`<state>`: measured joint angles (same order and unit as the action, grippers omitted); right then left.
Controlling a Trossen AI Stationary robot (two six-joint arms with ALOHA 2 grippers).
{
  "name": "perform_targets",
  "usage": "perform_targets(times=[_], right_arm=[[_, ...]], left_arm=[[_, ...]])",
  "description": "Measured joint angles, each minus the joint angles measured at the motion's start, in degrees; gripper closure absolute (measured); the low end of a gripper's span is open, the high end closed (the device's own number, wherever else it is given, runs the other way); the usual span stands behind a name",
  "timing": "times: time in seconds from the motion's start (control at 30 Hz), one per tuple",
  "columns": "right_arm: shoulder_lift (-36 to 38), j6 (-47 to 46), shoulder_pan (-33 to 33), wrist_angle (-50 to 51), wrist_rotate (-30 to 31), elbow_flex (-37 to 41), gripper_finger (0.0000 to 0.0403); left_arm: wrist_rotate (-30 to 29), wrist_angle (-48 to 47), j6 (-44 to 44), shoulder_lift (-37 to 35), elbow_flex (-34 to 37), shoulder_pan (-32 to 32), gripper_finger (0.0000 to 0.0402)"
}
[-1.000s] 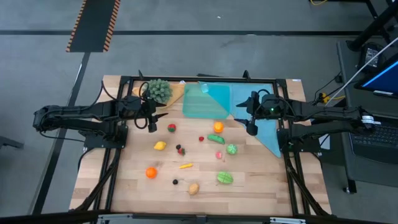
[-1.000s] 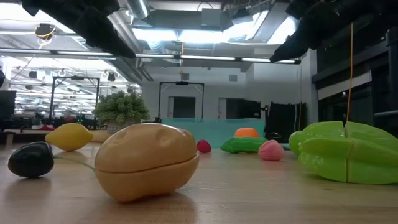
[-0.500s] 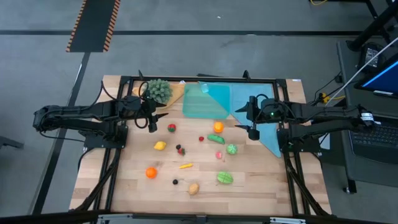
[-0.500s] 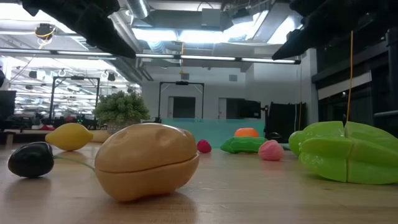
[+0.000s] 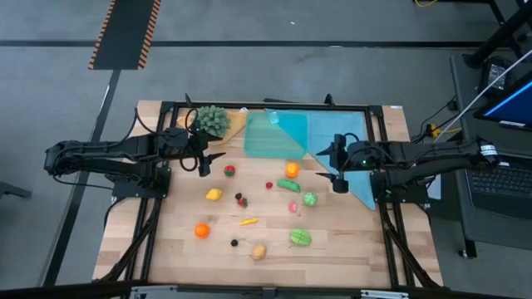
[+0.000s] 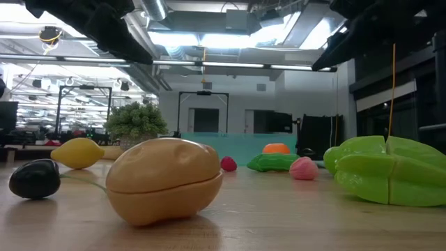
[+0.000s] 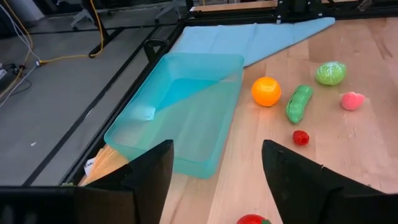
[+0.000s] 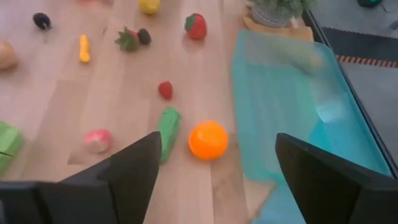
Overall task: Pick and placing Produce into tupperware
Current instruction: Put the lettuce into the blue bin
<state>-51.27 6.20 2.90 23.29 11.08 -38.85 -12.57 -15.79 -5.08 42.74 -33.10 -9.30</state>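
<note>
The tupperware, a shallow container of clear teal plastic, rests on its base near the table's far edge; it also shows in the left wrist view and the right wrist view. Produce lies scattered on the wood: an orange beside the tupperware, a green pod, a strawberry, a lemon, a tan potato, a green starfruit. My left gripper hovers open, left of the tupperware. My right gripper hovers open, right of the orange, above the teal cloth's edge.
A bushy green plant on a tan wooden dish stands left of the tupperware. A flat teal cloth lies under and to the right of it. A black frame runs round the table. Bare wood shows at the near right.
My right gripper has moved a little toward the table's near edge, staying open above the cloth's edge. The left arm and all the produce have kept still.
</note>
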Motion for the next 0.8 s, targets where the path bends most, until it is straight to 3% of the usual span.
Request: perform_targets(times=[0.47,0.8], right_arm=[[-4.8,-2.0,8.2,-1.2,7.8,0.0,0.0087],[-9.7,-11.9,11.9,1.5,8.1,-3.1,0.0087]], left_arm=[[0.0,-0.1,0.5,0.0,0.0,0.0,0.0162],[0.0,-0.9,1.7,0.0,0.0,0.0,0.0162]])
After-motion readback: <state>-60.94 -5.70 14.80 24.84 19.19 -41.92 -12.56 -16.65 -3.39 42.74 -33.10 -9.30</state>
